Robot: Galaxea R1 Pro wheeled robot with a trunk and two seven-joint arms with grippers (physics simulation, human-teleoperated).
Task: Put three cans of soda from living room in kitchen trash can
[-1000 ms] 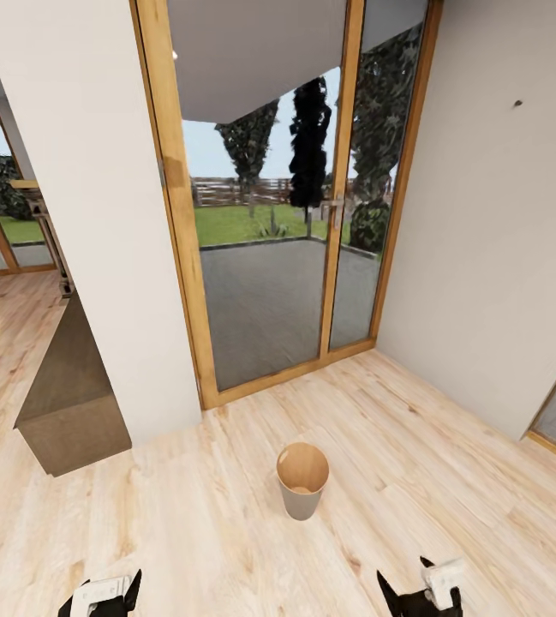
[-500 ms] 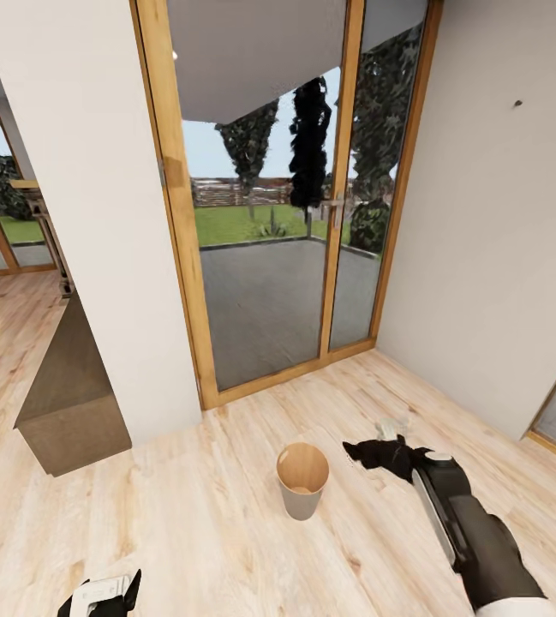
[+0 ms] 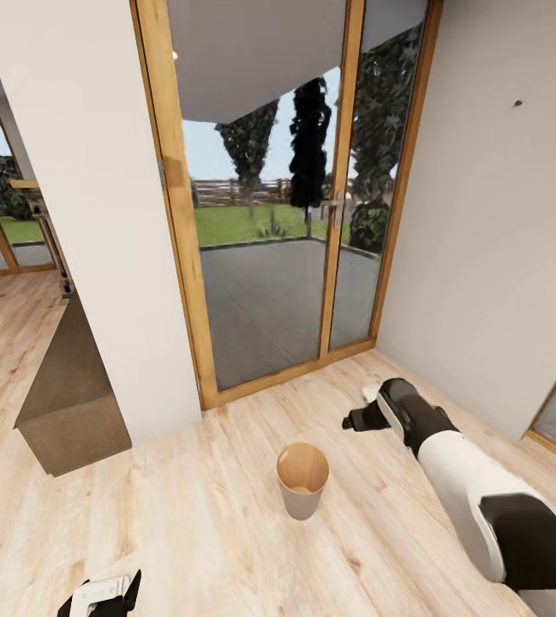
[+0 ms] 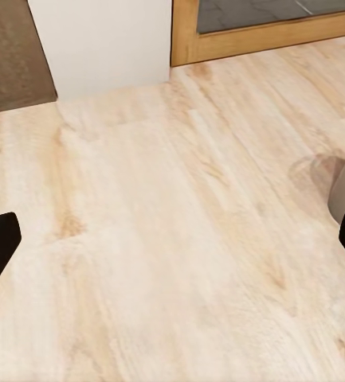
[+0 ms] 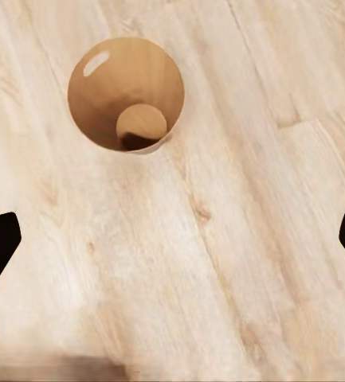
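My left gripper [image 3: 106,594] hangs low with fingers spread, holding nothing. The small grey tapered bin with its tan wood inside [image 3: 301,480] stands on the pale wood floor [image 3: 209,523]. My right gripper [image 3: 356,421] hovers beyond it, splayed and empty.

1. Small round tapered grey bin with wood inside [image 3: 301,490]: on the light wood plank floor [image 3: 209,514], centre.
2. Wood-framed glass doors [image 3: 273,214]: behind bin, 12 o'clock.
3. White-and-black right arm's gripper [image 3: 359,420]: above floor, 2 o'clock of bin.
4. Brown low cabinet [image 3: 68,394]: 10 o'clock of bin.
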